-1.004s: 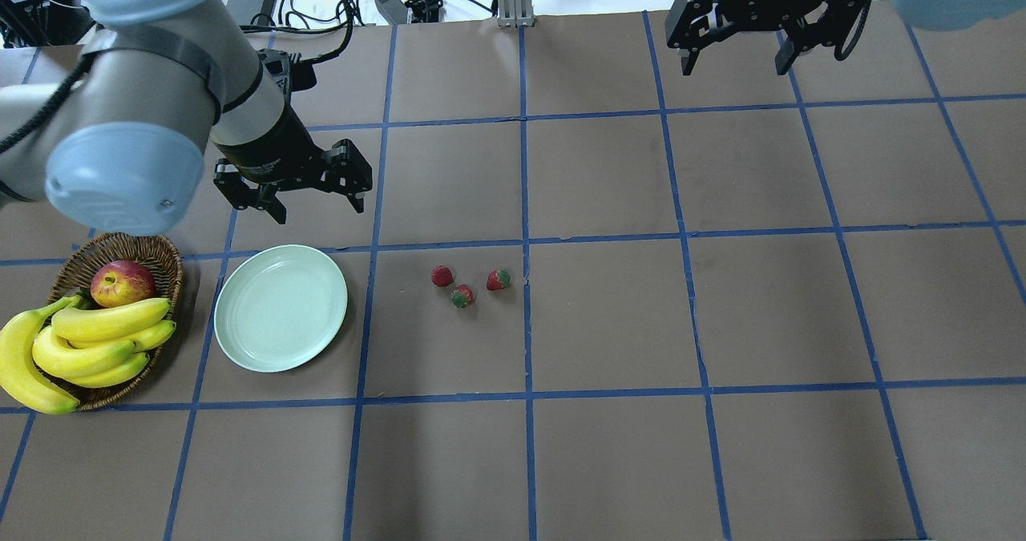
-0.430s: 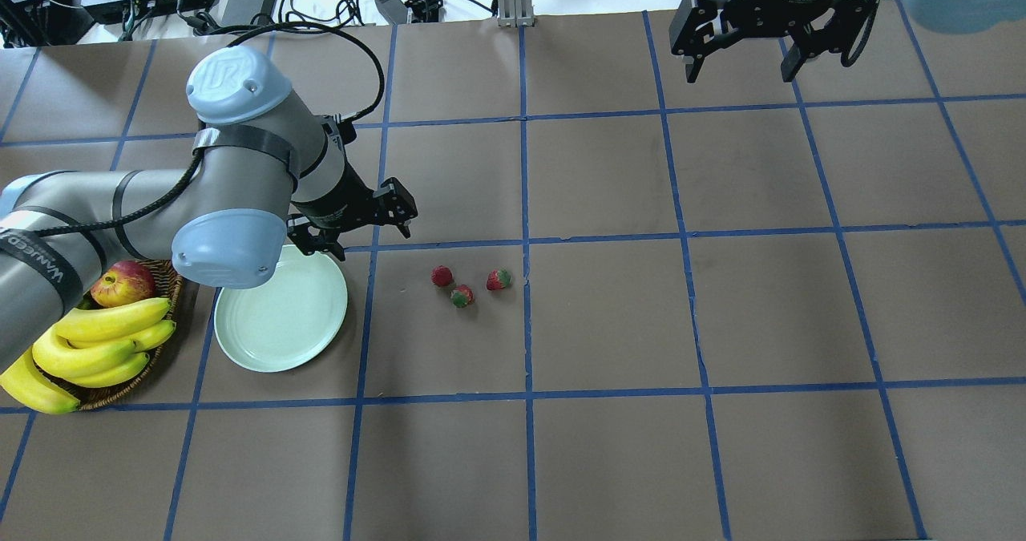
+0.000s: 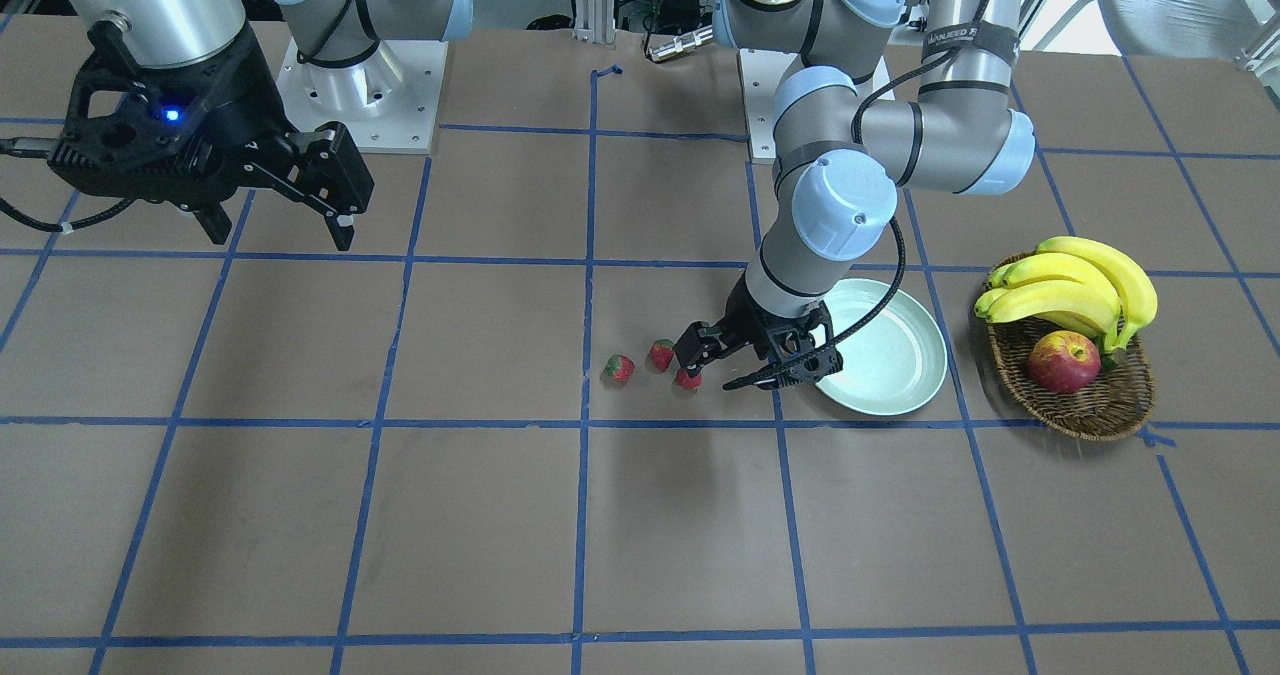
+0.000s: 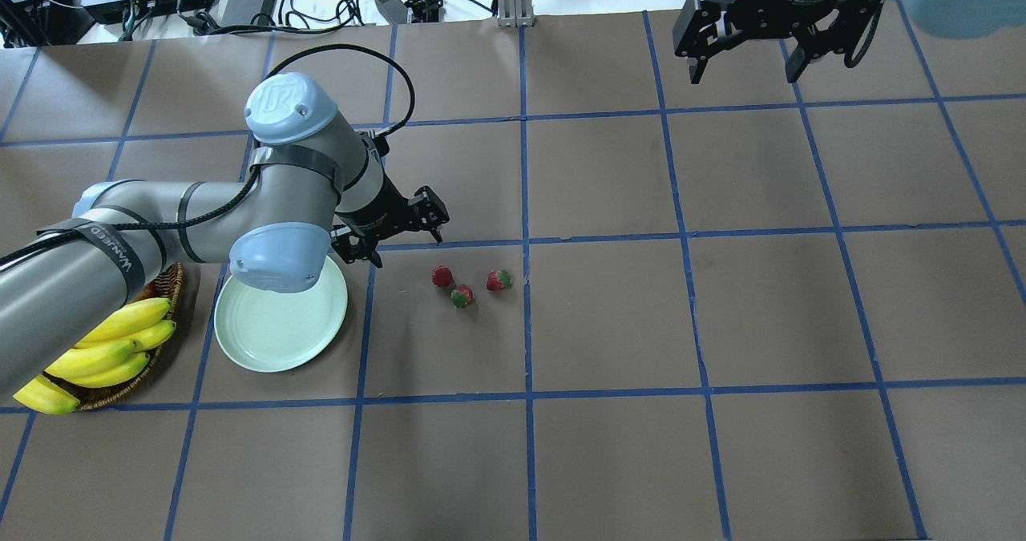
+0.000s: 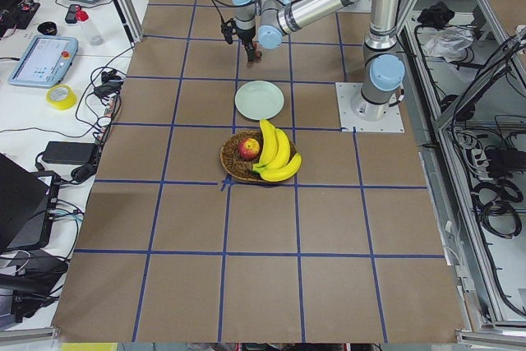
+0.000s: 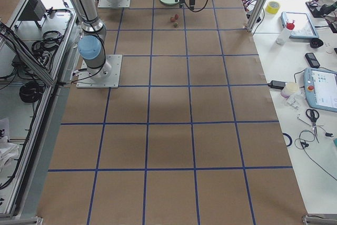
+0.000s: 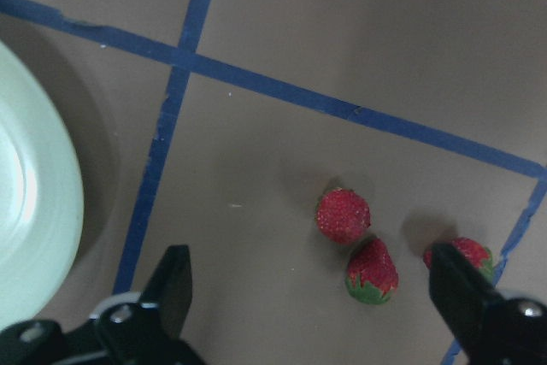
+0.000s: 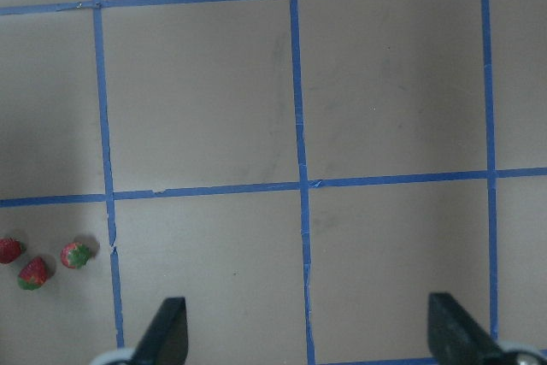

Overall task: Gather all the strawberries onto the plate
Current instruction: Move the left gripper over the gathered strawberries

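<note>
Overhead exterior: basket [image 4: 171, 283] of bananas [image 4: 112, 342] beside plate [image 4: 276, 329].

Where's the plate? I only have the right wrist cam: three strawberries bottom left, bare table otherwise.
Observer: The mint-green plate lies flat on the table, on the side of the strawberries toward the robot's left. Nothing is on it.
Operator: Left arm?
Observer: The left claw is open and empty. In the overhead view it sits between the plate and the strawberries.
Operator: Anything else near the plate?
Observer: A wicker basket holding bananas and a red apple sits on the plate's other side, away from the strawberries.
</note>
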Robot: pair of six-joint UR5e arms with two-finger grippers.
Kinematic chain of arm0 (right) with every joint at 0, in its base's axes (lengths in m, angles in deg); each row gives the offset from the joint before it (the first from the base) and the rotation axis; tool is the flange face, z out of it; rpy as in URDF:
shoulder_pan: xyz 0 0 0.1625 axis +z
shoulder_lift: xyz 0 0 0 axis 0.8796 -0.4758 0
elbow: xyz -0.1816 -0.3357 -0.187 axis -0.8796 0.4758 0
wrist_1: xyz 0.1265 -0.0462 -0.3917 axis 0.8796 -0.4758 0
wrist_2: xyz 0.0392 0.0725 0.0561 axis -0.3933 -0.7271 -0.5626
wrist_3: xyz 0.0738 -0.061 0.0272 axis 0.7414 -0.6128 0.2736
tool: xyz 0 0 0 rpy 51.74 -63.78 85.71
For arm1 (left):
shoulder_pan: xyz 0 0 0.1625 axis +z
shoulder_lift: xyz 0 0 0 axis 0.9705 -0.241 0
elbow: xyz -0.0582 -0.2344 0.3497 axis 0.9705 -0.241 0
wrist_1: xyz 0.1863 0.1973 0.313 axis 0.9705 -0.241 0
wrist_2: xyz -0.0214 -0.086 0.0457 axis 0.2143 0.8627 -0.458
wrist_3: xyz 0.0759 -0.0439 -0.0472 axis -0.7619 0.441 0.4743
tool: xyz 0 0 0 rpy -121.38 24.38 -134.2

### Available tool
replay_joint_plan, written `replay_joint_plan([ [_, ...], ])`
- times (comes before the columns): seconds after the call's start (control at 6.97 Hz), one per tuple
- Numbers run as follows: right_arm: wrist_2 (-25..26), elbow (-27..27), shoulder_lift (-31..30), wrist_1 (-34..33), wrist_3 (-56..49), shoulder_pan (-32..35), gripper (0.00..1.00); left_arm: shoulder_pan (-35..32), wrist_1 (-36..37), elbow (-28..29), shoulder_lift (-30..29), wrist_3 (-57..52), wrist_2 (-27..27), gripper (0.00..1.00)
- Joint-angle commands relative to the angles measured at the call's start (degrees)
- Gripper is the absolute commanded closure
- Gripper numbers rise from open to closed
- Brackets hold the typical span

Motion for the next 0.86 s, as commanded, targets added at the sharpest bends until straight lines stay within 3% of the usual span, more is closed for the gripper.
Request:
replay_joint_plan([
  [0.0, -0.18, -0.15, 0.01, 0.02, 0.0, 0.04, 0.0, -0.55, 2.56, -0.02, -3.61, 1.41, 1.63, 0.01],
  [0.43, -0.09, -0.24, 0.02, 0.28, 0.0, 0.04, 0.0, -1.43, 2.48, -0.19, -5.73, 0.54, 1.55, 0.06],
  [0.72, 0.0, -0.15, 0.01, 0.37, 0.0, 0.04, 0.0, -1.52, 2.21, -0.28, -6.61, 0.72, 1.72, 0.18],
])
